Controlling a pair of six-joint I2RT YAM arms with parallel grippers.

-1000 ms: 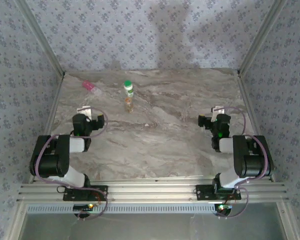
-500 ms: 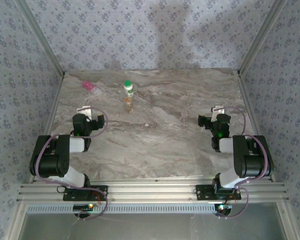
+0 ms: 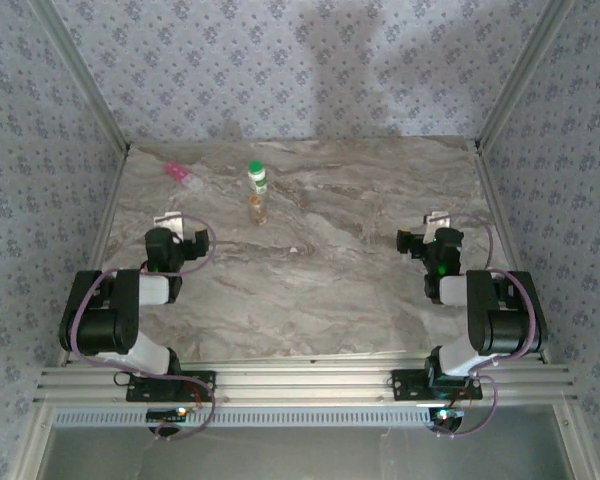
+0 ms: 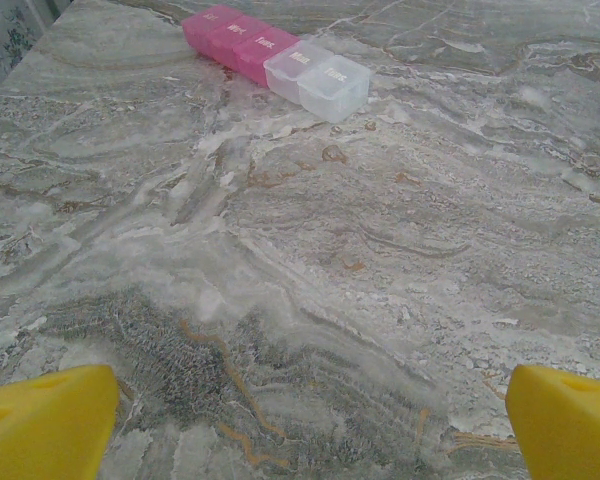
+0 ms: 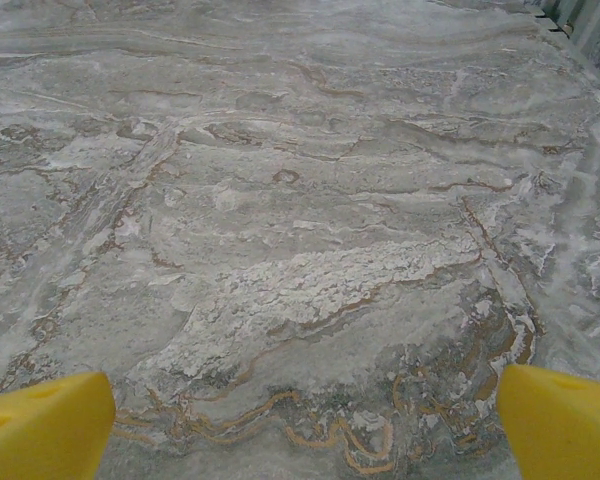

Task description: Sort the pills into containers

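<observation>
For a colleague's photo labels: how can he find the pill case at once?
On the marble table, look at the far left corner. The pill case lies there, left of the white bottle and the small vial. It alone is a flat strip of boxes, part pink and part clear.

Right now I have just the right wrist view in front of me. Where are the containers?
Observer: They are all on the far left side. A white bottle with a green cap stands upright there.
Operator: Is anything next to it?
Observer: An amber vial stands just on its near side.
Operator: And the pill case?
Observer: The pink-and-clear pill case lies flat near the far left corner, ahead of the left tool, which is open and empty.
</observation>
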